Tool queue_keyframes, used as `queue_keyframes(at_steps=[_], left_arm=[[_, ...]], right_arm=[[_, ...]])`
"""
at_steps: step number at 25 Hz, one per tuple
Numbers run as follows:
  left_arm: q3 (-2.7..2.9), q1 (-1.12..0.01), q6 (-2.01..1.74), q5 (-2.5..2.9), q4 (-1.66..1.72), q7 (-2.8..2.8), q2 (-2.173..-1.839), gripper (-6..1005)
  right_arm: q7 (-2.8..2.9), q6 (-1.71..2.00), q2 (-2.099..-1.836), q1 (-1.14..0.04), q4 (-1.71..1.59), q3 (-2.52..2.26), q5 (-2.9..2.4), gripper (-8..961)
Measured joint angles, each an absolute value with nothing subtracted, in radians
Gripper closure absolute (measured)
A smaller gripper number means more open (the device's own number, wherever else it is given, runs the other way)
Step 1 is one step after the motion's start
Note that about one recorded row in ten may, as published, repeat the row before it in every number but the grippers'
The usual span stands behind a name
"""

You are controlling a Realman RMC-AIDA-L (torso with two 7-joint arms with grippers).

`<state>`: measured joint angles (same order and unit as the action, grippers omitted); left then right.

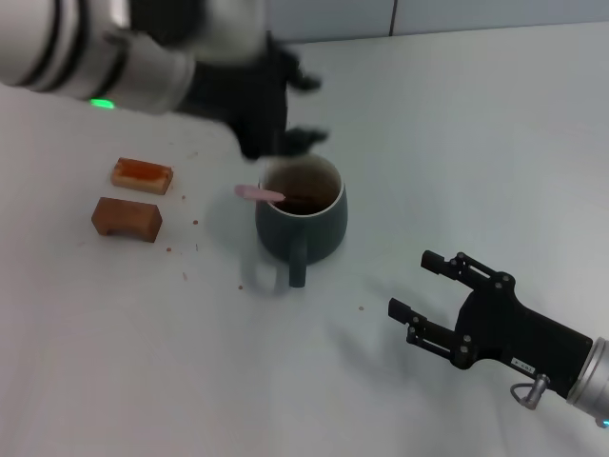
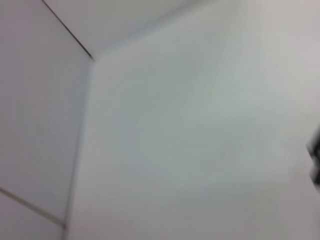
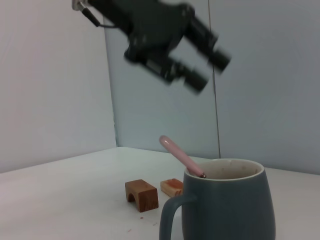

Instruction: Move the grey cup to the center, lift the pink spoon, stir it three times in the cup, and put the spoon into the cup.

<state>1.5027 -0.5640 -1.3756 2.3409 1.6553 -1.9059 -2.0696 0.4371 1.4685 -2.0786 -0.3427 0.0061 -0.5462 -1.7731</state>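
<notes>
So the pink spoon (image 1: 260, 193) is sitting in the grey cup (image 1: 302, 221), bowl end down inside, pink handle leaning out over the rim on the side toward the two brown blocks (image 1: 133, 197). Cup's standing upright on the white table (image 1: 457, 124), roughly mid-table, handle pointing back toward the robot.

Left gripper (image 1: 306, 109) hangs in the air above and a bit behind the cup, fingers only slightly apart, nothing in them, not touching spoon or cup. The right wrist view shows it well clear of the spoon handle.

Right gripper (image 1: 415, 285) is low, near the table off to the cup's right, well apart from it, jaws wide open and empty.
</notes>
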Motion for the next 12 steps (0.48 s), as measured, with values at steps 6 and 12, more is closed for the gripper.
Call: queue_keyframes(at_steps=[6, 12], left_arm=[[1.361, -0.400, -1.171, 1.936, 1.588, -1.654, -2.068, 503], [1.090, -0.318, -1.261, 1.478, 1.169, -1.304, -2.063, 207]], right_arm=[[0.436, 1.497, -2.079, -0.344, -0.009, -0.542, -1.773, 195], [0.436, 1.536, -2.079, -0.350, -0.031, -0.542, -1.773, 195]])
